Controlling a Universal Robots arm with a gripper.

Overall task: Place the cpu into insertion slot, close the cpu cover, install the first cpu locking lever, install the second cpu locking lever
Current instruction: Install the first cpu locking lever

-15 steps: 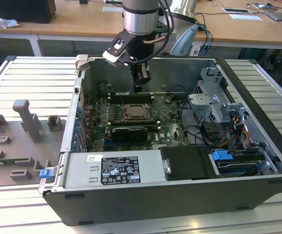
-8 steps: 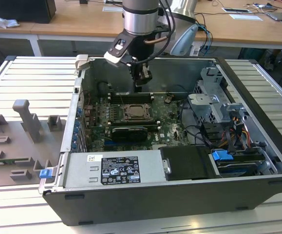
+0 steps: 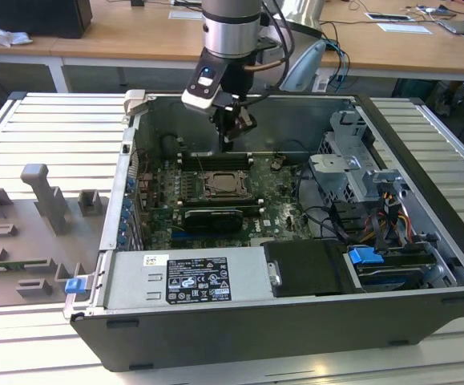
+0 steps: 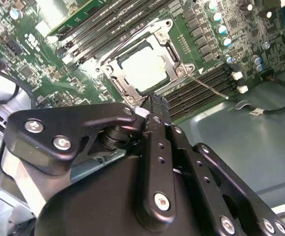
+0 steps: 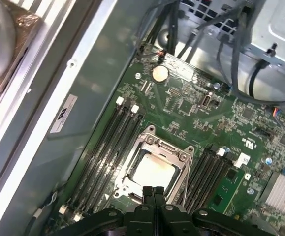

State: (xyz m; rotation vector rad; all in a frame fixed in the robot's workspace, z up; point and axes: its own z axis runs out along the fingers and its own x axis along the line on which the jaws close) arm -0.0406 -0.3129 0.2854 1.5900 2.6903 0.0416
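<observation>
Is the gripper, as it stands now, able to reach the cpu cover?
Probably yes: the gripper hangs close above the cpu cover, and no cable or part lies between them.

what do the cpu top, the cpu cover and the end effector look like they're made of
cpu: probably a metal lid, pale silver with a satin finish; it throws back the light as a soft bright patch.
cpu cover: likely stamped bare steel, grey, with thin bent edges and small glints.
end effector: matte black links joined by silver screws; it could be coated metal or hard plastic, the look leaves that open.
</observation>
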